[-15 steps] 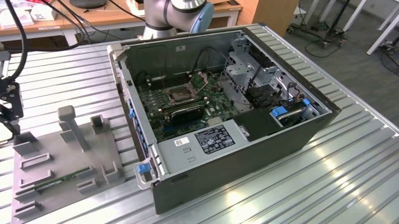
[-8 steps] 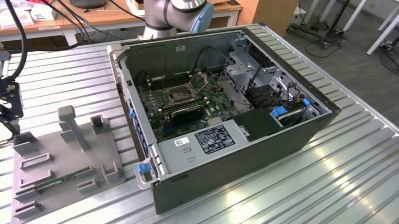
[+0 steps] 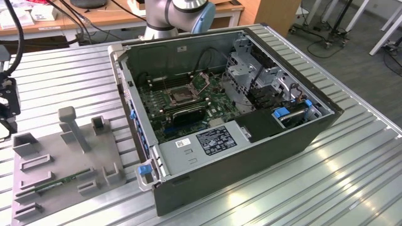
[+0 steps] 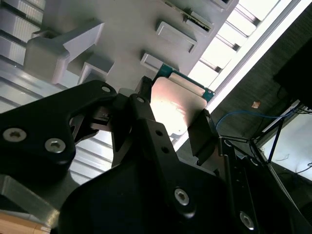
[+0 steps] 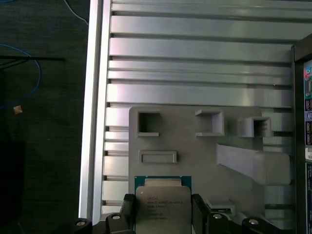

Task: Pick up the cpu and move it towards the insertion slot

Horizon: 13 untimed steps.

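Noted smooth, mirror-bright silver metal atop the cpu [image 5: 163,209], edged by green board. Found a matt black finish on the gripper [image 4: 173,117]. Saw dull grey plastic in the holder tray [image 5: 195,151], ribbed glossy aluminium in the table [image 3: 301,188], matt dark sheet metal on the computer case [image 3: 251,165], and a silvery metal frame round the insertion slot [image 3: 179,98].

Lighting bright but uneven. Exterior view: broad glare streaks on the ribbed worktop [image 3: 351,188]; computer case [image 3: 238,174] interior in moderate shadow. Second wrist view: cpu [image 4: 181,96] top washed by a warm reflection, tool [image 4: 173,107] near-black. First wrist view: floor [image 5: 44,146] dim
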Each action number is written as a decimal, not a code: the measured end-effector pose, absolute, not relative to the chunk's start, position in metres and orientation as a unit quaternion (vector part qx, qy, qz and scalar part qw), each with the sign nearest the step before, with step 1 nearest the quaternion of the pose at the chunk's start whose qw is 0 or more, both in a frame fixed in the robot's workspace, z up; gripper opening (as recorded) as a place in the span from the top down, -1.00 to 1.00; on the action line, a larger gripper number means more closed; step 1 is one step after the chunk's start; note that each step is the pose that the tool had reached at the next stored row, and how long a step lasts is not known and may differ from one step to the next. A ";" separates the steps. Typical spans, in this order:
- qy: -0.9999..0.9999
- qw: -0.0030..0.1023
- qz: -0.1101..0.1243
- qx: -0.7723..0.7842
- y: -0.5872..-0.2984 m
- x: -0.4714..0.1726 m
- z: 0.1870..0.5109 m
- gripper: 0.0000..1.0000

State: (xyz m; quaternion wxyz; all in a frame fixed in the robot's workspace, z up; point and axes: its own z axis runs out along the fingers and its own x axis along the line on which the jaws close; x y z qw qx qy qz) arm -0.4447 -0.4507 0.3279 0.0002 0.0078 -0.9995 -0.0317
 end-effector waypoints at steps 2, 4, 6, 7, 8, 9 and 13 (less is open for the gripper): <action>-0.999 0.000 -0.032 0.008 -0.451 -0.445 0.332 -0.08; -0.999 0.000 -0.032 0.008 -0.451 -0.445 0.338 -0.08; -0.999 0.000 -0.032 0.008 -0.451 -0.445 0.343 -0.08; -0.999 0.000 -0.032 0.008 -0.451 -0.445 0.346 -0.08; -0.999 0.000 -0.032 0.008 -0.451 -0.445 0.349 -0.08; -0.999 0.000 -0.032 0.008 -0.451 -0.445 0.352 -0.08; -0.999 0.000 -0.032 0.008 -0.451 -0.445 0.361 -0.08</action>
